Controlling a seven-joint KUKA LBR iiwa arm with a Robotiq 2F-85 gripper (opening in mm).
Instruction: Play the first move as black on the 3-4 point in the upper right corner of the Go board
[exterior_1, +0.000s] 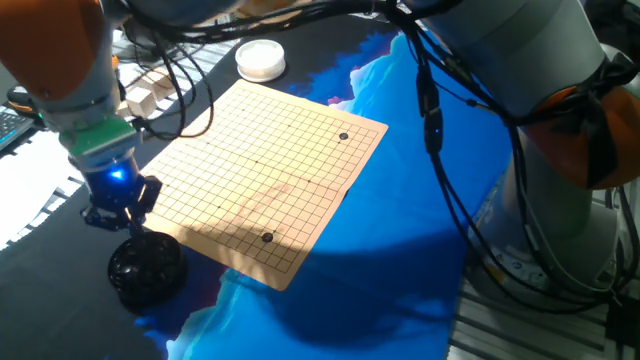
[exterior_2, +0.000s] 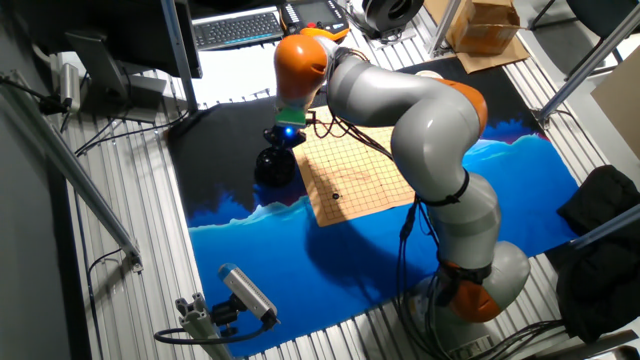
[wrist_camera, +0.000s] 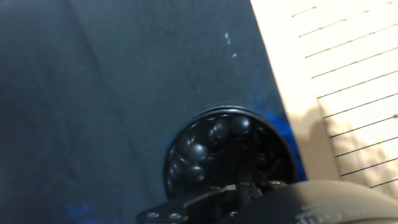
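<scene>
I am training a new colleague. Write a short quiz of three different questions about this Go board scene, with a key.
1. True or false: the gripper is above the bowl of black stones.
2. How many black stones lie on the Go board now?
A) none B) two C) five
3. Fill in: the bowl of white stones lies beyond the board's far ____.

Key:
1. True; the hand view looks down into the bowl.
2. B: one near the far right corner, one near the near edge.
3. corner.
</scene>
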